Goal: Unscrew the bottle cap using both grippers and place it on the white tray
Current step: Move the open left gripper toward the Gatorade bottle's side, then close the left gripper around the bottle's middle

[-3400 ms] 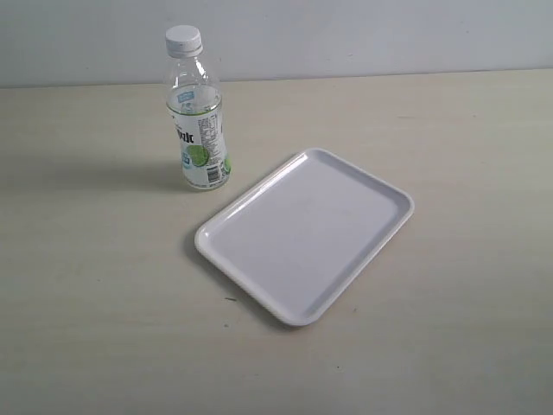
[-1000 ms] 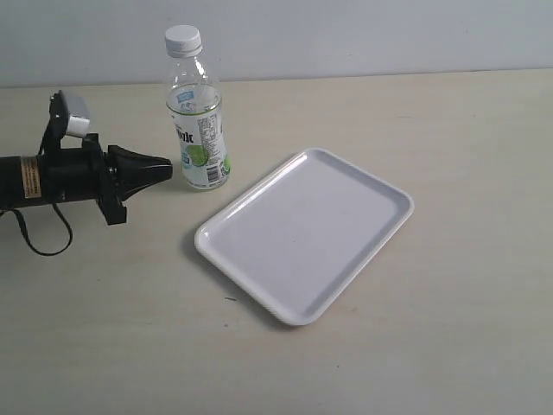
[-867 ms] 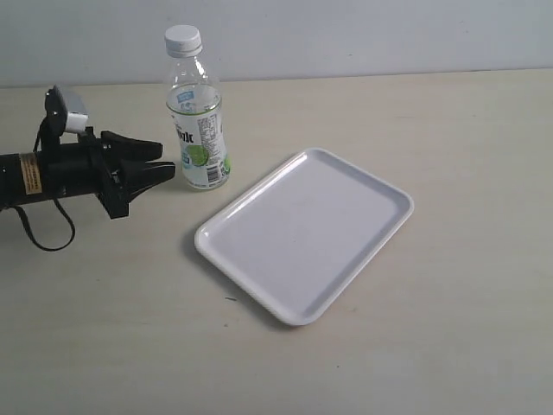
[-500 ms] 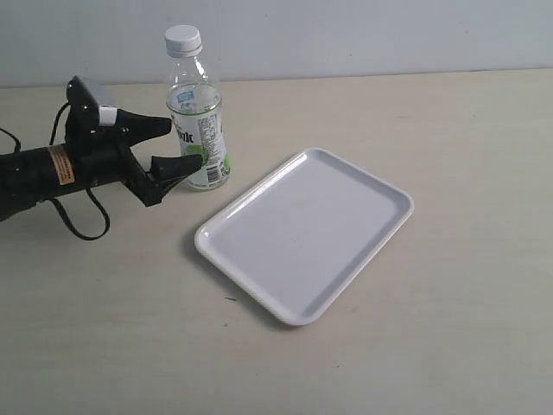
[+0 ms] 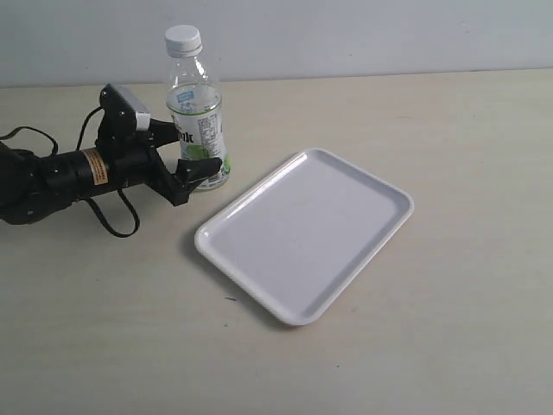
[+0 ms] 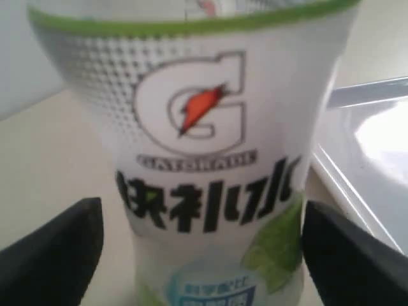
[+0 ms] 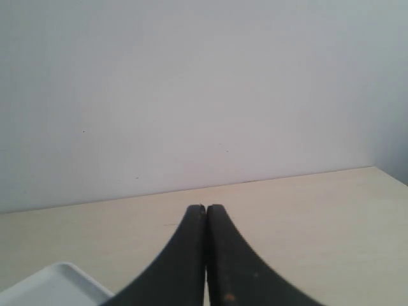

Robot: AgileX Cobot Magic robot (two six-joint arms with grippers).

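The clear bottle (image 5: 197, 112) stands upright at the table's back left, its white bottle cap (image 5: 183, 37) screwed on. My left gripper (image 5: 185, 150) is open and reaches in from the left, one finger on each side of the bottle's lower labelled body. In the left wrist view the bottle's label (image 6: 197, 159) fills the picture between the open left gripper (image 6: 203, 210), whose black fingers (image 6: 57, 248) stand apart from it. The white tray (image 5: 302, 233) lies empty to the right of the bottle. My right gripper (image 7: 205, 208) is shut on nothing, out of the exterior view.
The tray's back corner (image 6: 370, 146) lies just beside the bottle in the left wrist view, and a corner of it (image 7: 57, 284) shows under the right gripper. A pale wall runs along the table's back edge (image 5: 389, 73). The left arm's cable (image 5: 112, 220) loops on the table.
My left gripper came in from the left edge, opened its jaws and moved right until its fingers straddle the bottle. The bottle, tray and right gripper have not moved.
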